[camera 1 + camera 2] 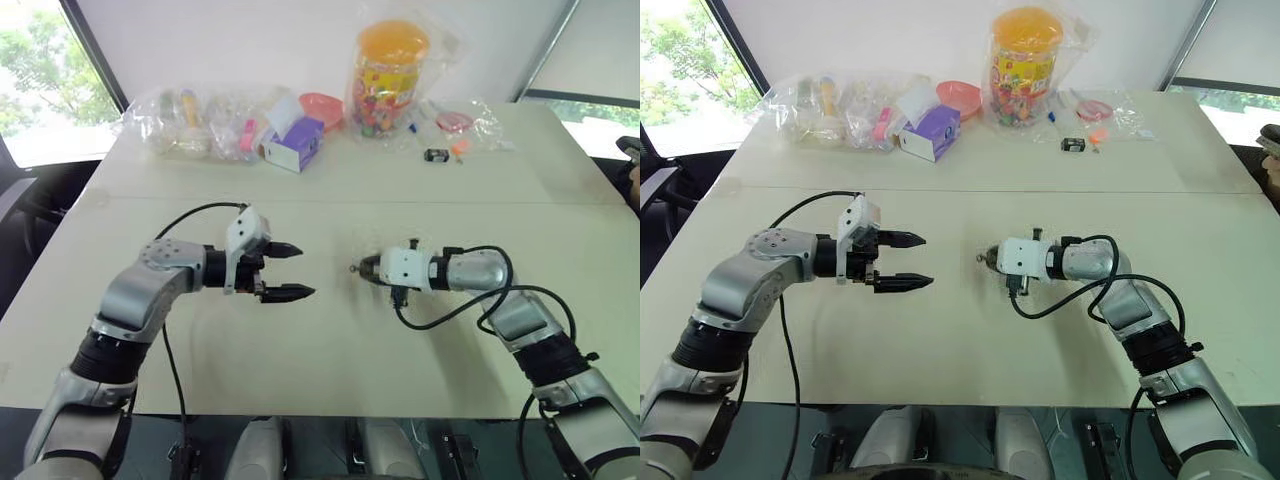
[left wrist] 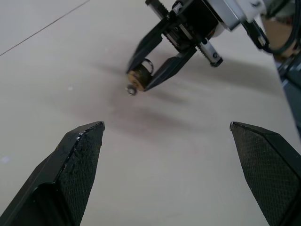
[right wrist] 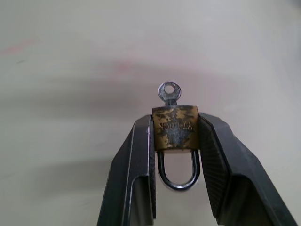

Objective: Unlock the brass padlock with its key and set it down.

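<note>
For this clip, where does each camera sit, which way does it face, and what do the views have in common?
Left and right eye views: on the head, looking forward and down over the table; both arms show, left hand open, right hand pointing at it.
Left wrist view: on the left arm, looking along its two spread fingers at the right hand, which grips the padlock.
Right wrist view: on the right arm, looking along its own fingers, clamped on the padlock with the key in it.
Shared: both wrist views show the padlock in the right hand.

Pale table (image 1: 330, 190), white wall (image 1: 250, 40), daylit windows (image 1: 40, 70).
</note>
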